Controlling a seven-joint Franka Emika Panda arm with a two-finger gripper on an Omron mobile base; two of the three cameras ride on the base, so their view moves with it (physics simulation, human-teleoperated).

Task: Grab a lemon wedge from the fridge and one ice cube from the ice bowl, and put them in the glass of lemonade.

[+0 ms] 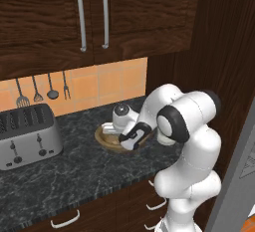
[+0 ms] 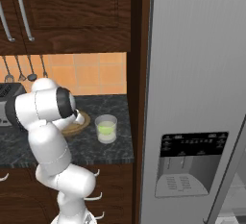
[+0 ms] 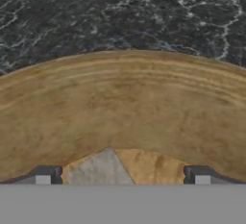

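The ice bowl (image 1: 103,142), a shallow wooden dish, sits on the dark counter with my hand lowered into it. In the hand view my gripper (image 3: 122,177) is open just above the bowl's wooden floor (image 3: 125,103). A pale grey ice cube (image 3: 98,168) lies between the fingertips, nearer the left one (image 3: 45,175), and nothing grips it. The glass of lemonade (image 2: 106,129) stands right of the ice bowl (image 2: 82,120), near the counter's end. The grey fridge (image 2: 192,74) rises at the right with its black dispenser panel (image 2: 190,163). The lemon wedge is out of view.
A silver toaster (image 1: 27,136) stands on the counter to the left of the bowl. Utensils (image 1: 37,89) hang on the orange tiled wall behind. Dark wall cabinets with long handles (image 1: 92,14) overhang the counter. A dark wooden panel (image 2: 137,74) separates counter and fridge.
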